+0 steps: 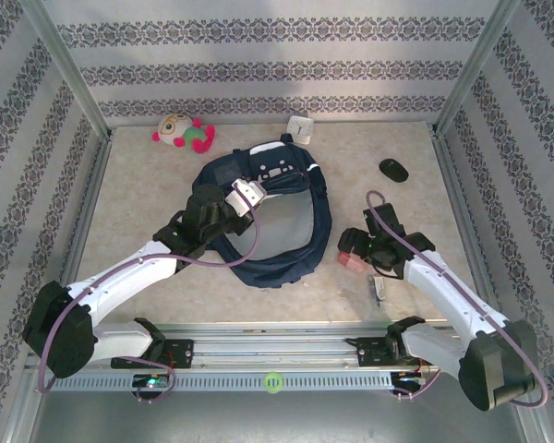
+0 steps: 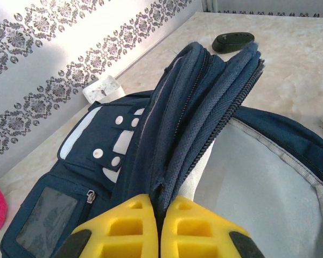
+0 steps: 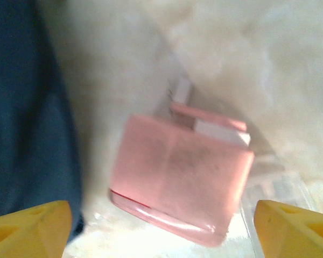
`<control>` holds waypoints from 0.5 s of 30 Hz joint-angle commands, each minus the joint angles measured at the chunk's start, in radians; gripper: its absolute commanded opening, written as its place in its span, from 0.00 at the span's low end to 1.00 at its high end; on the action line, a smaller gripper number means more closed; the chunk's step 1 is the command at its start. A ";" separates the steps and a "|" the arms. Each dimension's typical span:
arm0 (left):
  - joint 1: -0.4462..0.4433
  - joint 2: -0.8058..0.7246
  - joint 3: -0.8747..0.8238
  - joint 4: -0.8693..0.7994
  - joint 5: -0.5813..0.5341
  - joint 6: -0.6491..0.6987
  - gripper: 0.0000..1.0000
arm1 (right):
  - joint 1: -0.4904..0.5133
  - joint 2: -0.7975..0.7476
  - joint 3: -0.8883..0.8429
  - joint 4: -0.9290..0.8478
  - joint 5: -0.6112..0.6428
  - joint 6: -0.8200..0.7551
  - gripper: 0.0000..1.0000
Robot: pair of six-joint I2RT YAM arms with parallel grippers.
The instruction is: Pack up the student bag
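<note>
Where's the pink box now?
The pink box lies on the table in the top external view, just right of the student bag, under the right gripper. The right wrist view shows it between that gripper's open fingers.

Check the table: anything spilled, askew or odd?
Nothing spilled or damaged. The navy-blue fabric backpack lies flat, its zipper edge pinched up by the shut left end effector. The translucent pink plastic box sits beside it on the beige table, under the open right end effector, not gripped.
</note>
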 commanded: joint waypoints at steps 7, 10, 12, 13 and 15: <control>0.009 0.004 0.036 0.021 -0.037 -0.002 0.00 | 0.037 0.070 -0.023 0.006 -0.003 -0.010 0.98; 0.010 0.003 0.034 0.021 -0.040 -0.002 0.00 | 0.040 0.112 -0.006 0.041 -0.020 -0.017 0.98; 0.010 0.002 0.033 0.020 -0.040 -0.003 0.00 | 0.040 0.139 0.008 0.051 -0.026 -0.026 0.98; 0.010 0.002 0.031 0.018 -0.042 -0.003 0.00 | 0.041 0.153 0.016 0.058 -0.028 -0.033 0.98; 0.011 0.000 0.030 0.018 -0.043 -0.002 0.00 | 0.040 0.175 0.031 0.078 -0.034 -0.050 0.98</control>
